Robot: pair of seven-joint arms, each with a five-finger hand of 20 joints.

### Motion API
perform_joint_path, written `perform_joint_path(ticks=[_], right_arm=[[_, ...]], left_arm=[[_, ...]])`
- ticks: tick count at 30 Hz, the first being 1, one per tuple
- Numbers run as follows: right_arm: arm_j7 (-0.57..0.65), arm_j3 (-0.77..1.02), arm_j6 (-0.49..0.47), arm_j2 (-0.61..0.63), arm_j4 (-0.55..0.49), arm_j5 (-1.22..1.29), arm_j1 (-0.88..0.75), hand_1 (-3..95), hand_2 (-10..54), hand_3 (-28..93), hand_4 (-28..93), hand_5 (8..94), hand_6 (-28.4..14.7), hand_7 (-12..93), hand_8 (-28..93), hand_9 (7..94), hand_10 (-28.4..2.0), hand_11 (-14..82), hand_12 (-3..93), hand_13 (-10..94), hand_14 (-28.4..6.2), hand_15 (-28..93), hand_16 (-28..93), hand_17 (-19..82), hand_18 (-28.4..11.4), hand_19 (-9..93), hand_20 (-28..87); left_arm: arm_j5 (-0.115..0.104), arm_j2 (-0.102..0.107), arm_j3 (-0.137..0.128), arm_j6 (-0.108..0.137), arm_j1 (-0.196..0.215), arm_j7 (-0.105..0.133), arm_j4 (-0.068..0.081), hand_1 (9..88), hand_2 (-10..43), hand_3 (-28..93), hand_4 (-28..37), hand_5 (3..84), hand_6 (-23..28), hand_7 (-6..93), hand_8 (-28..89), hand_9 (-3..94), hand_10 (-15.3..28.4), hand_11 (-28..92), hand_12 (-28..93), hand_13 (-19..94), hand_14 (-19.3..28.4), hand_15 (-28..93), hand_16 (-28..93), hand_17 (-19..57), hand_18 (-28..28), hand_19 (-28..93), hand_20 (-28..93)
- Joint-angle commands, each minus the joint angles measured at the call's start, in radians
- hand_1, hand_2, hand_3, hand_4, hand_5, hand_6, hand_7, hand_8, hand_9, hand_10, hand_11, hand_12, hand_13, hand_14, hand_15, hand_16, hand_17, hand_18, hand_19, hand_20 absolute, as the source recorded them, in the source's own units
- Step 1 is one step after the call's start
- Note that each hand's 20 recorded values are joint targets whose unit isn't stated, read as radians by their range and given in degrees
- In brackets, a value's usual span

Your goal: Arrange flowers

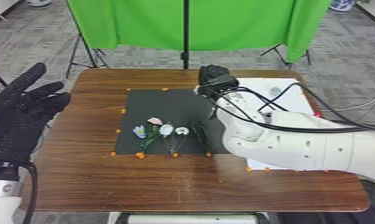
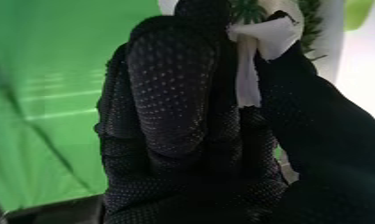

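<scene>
My right hand (image 1: 216,79) is over the far edge of the black mat (image 1: 161,102). In the right wrist view, the thumb and fingers of my right hand (image 2: 175,100) pinch a white ribbon-like piece (image 2: 270,36), with green needle-like foliage (image 2: 247,10) beside it. A blue flower (image 1: 139,131), a pink flower (image 1: 155,121), a pale blue flower (image 1: 166,130) and a white flower (image 1: 182,131) lie on the mat's near half, stems toward the near edge. Dark leaves (image 1: 199,134) lie right of them. My left hand (image 1: 23,112) is open beyond the table's left edge.
A white sheet (image 1: 294,102) lies right of the mat, partly under my right arm, with a pale item (image 1: 275,91) on it. Small orange marks (image 1: 140,155) line the mat's edges. A green cloth (image 1: 139,25) hangs on stands behind the brown table (image 1: 86,175).
</scene>
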Motion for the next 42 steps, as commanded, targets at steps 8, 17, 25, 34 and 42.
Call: perform_joint_path(ticks=[8,17,25,34,42], right_arm=[[0.028,-0.036,-0.056,-0.105,0.018,0.026,-0.051,53.0,-9.5,72,-28,83.2,2.8,21,3,93.3,-6.2,16.2,31.2,87,-1.8,54,22,43,-15.5,93,0],[0.06,-0.03,-0.06,-0.09,0.035,0.028,-0.059,52.8,-9.5,72,-28,82.6,3.0,21,2,92.8,-6.6,17.3,30.4,86,-2.0,54,22,43,-15.6,93,0],[0.068,-0.03,-0.074,-0.082,0.038,0.038,-0.074,52.6,-9.5,72,-28,81.9,2.9,21,2,92.3,-6.6,17.9,29.9,86,-2.1,55,22,42,-15.7,93,0],[0.07,-0.04,-0.071,-0.089,0.031,0.032,-0.067,49.6,-9.5,73,-28,75.3,1.1,19,-1,89.0,-7.6,17.9,28.9,83,-3.1,56,21,41,-16.3,93,0],[0.063,-0.05,-0.062,-0.089,0.028,0.029,-0.05,41.9,-9.5,78,-28,66.7,1.0,17,-12,84.7,-9.2,24.6,23.2,82,-3.7,57,20,40,-16.9,93,0]], left_arm=[[0.001,0.018,0.002,-0.023,-0.035,-0.026,0.019,23.5,6.4,78,-21.8,33.2,8.1,16.5,-10,34.2,21.3,32,13,27,28.4,62,-12,-5.2,26.3,62,27],[0.002,0.02,0.008,-0.032,-0.06,-0.048,0.029,23.5,6.3,79,-22.0,33.2,8.1,16.5,-10,34.2,21.3,32,13,27,28.4,62,-12,-5.2,26.3,62,27],[0.005,0.019,0.011,-0.038,-0.064,-0.053,0.031,23.6,6.3,79,-22.1,33.2,8.1,16.5,-10,34.2,21.4,31,13,27,28.4,62,-12,-5.2,26.3,62,27],[0.003,0.021,0.013,-0.032,-0.064,-0.041,0.032,23.6,6.4,78,-22.0,33.2,8.1,16.6,-10,34.1,21.3,32,13,27,28.4,62,-12,-5.2,26.3,62,27],[0.006,0.015,0.017,-0.031,-0.063,-0.041,0.032,23.6,6.5,78,-21.9,33.3,8.2,16.6,-10,34.3,21.4,32,13,27,28.4,62,-12,-5.2,26.3,62,27]])
